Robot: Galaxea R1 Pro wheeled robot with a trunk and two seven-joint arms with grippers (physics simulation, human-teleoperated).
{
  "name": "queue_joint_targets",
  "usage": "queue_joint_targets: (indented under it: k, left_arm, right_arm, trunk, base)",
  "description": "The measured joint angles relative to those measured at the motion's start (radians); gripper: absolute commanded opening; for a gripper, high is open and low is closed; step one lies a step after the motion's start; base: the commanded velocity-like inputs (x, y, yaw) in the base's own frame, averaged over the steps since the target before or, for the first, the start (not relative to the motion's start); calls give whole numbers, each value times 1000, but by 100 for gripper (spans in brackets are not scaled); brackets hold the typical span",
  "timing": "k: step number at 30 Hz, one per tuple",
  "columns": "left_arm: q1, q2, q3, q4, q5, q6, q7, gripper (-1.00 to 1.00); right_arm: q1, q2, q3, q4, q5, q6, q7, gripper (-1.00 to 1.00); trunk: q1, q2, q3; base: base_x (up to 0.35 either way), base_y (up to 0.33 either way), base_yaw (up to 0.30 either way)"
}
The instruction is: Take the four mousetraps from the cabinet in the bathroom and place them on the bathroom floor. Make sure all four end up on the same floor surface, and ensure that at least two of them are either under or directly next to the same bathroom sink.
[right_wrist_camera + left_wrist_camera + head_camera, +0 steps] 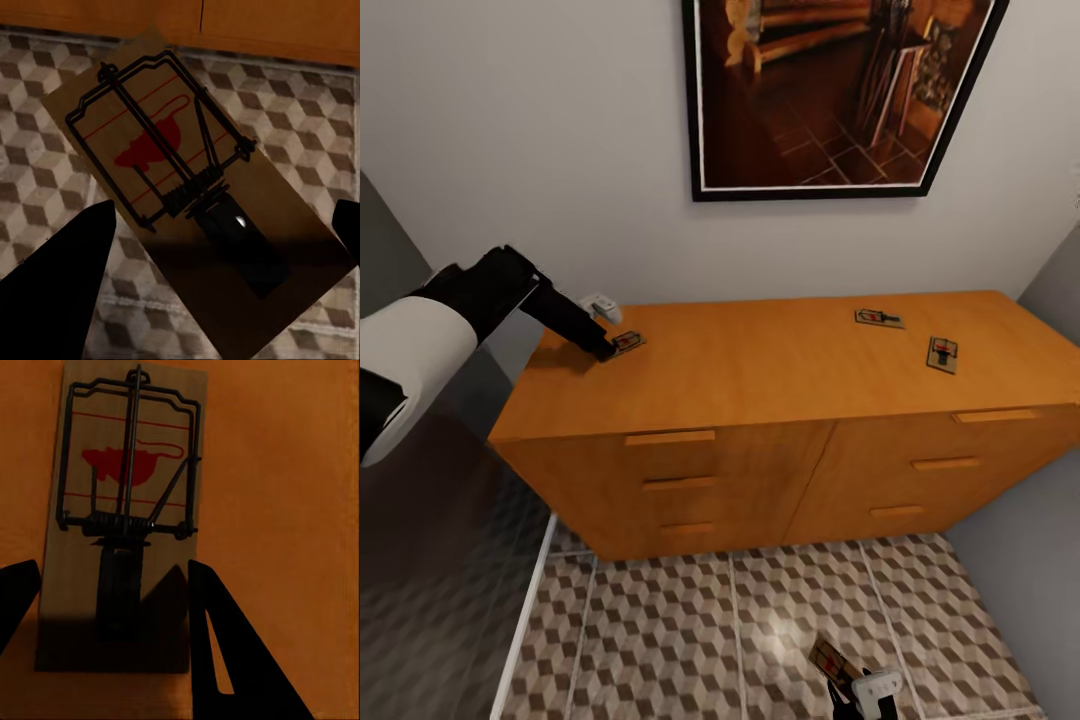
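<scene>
The orange-brown cabinet (760, 375) stands against the wall with three mousetraps on its top. One mousetrap (627, 342) (124, 472) lies at the left end. My left gripper (607, 352) (114, 566) is shut on it, a fingertip against each long edge. Two more mousetraps (879, 318) (942, 354) lie towards the right end. My right gripper (852, 690) (223, 206) holds another mousetrap (832, 659) (172, 172) diagonally between wide-set fingers, above the patterned bathroom floor (690, 630) (45, 180). The bathroom sink is out of view.
A dark framed picture (830, 90) hangs above the cabinet. A grey wall (420, 560) with a white strip (525, 620) along its foot closes the left side. Another grey wall (1030, 560) closes the right. Drawer fronts with bar handles (670, 437) face me.
</scene>
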Motion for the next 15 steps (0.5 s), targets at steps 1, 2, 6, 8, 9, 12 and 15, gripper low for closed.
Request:
queue_joint_targets:
  k: [1, 2, 6, 8, 9, 12, 15]
  left_arm:
    - [0, 0, 0, 0, 0, 0, 0, -100]
    - [0, 0, 0, 0, 0, 0, 0, -100]
    - [0, 0, 0, 0, 0, 0, 0, -100]
    - [0, 0, 0, 0, 0, 0, 0, -100]
    - [0, 0, 0, 0, 0, 0, 0, -100]
    - [0, 0, 0, 0, 0, 0, 0, -100]
    - [4, 0, 0, 0, 0, 0, 0, -100]
  right_arm:
    - [0, 0, 0, 0, 0, 0, 0, -100]
    - [0, 0, 0, 0, 0, 0, 0, -100]
    - [0, 0, 0, 0, 0, 0, 0, -100]
    - [0, 0, 0, 0, 0, -1, 0, -100]
    - [0, 0, 0, -1, 0, -1, 0, -100]
    - [0, 0, 0, 0, 0, -13, 0, -100]
    - [1, 0, 0, 0, 0, -32, 0, -100]
  trunk:
    - [0, 0, 0]
    - [0, 0, 0]
    - [0, 0, 0]
    - [0, 0, 0]
    - [0, 0, 0]
    - [0, 0, 0]
    - [-1, 0, 3]
  base:
    - [-338, 0, 0]
    - [-339, 0, 0]
    - [-341, 0, 0]
    - [-303, 0, 0]
    - [-172, 0, 0]
    - [-75, 0, 0]
    - [-19, 0, 0]
